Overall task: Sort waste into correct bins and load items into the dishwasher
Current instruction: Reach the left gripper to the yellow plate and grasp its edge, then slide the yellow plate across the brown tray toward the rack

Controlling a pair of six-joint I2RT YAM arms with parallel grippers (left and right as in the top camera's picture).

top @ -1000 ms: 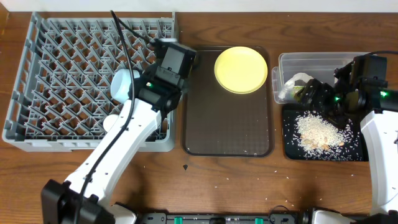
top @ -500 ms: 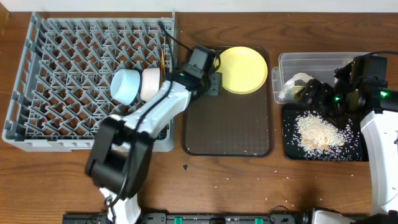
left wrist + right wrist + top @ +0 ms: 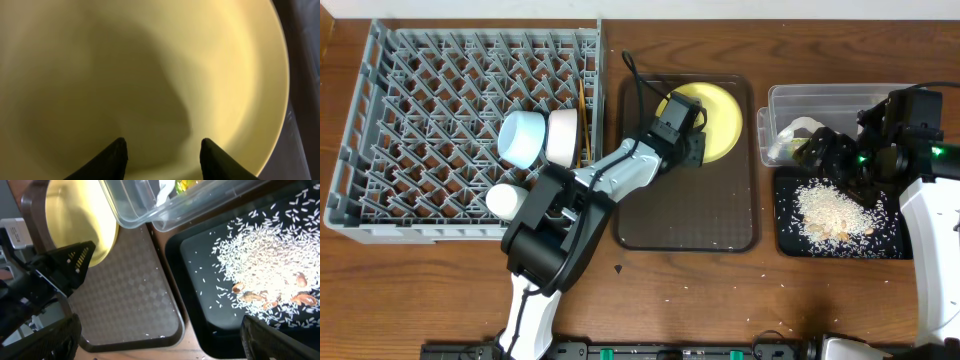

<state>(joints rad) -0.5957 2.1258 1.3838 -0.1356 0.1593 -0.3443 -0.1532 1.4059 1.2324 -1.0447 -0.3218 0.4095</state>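
The left gripper (image 3: 162,146) has swung off the dish rack (image 3: 420,90) and now sits low over the yellow plate (image 3: 722,115) on the brown serving tray (image 3: 685,215), jaws narrower, partly apart, gripping nothing; the right gripper (image 3: 160,329) hangs unmoved, wide and empty, above the rice (image 3: 825,210) in the black tray (image 3: 790,242); wooden table (image 3: 720,290) beneath.

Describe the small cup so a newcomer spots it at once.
Find the big grey peg rack at the left. Near its front edge, below the light blue bowl and white bowl, sits the cup: cream, much smaller than either bowl.
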